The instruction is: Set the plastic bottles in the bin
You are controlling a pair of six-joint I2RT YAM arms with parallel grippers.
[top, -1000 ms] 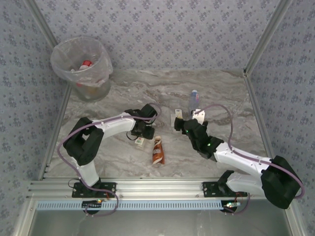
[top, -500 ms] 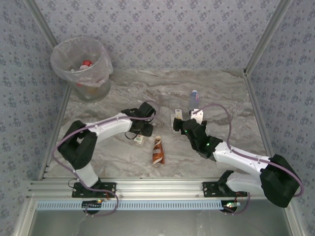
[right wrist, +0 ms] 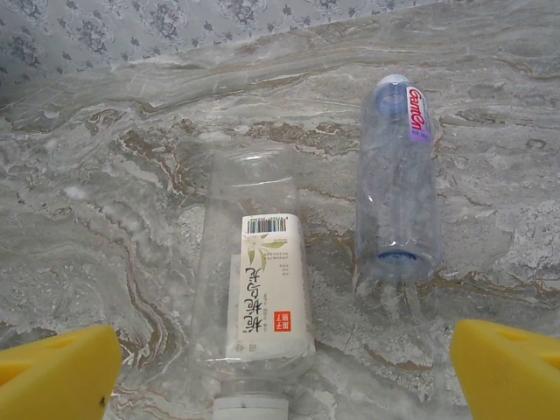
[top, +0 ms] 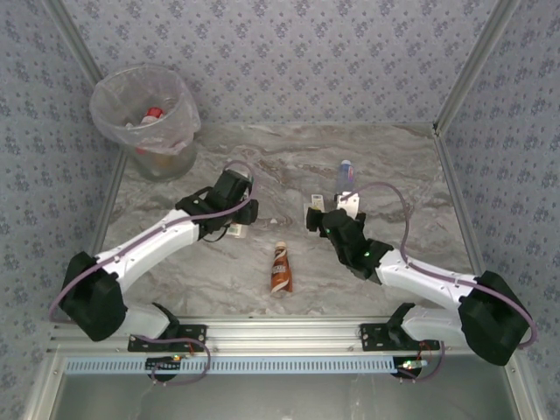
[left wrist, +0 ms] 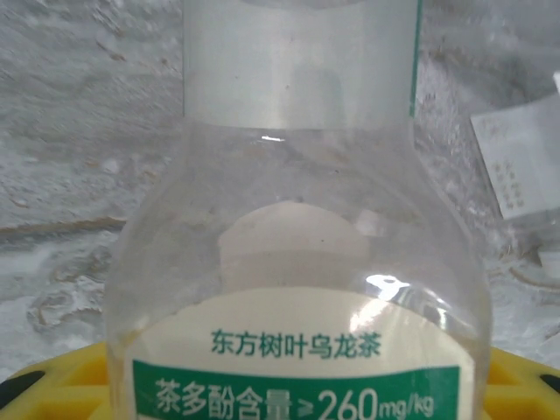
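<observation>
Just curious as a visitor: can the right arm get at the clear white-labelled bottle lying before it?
Probably yes: the right gripper stands wide open with the white-labelled bottle lying uncovered just ahead, and the blue-capped bottle lies apart beside it.

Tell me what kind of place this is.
Probably a lab test cell, not a home: robot arms bolted to an aluminium rail, a marble-look table boxed in by wallpapered panels, a lined bin.
</observation>
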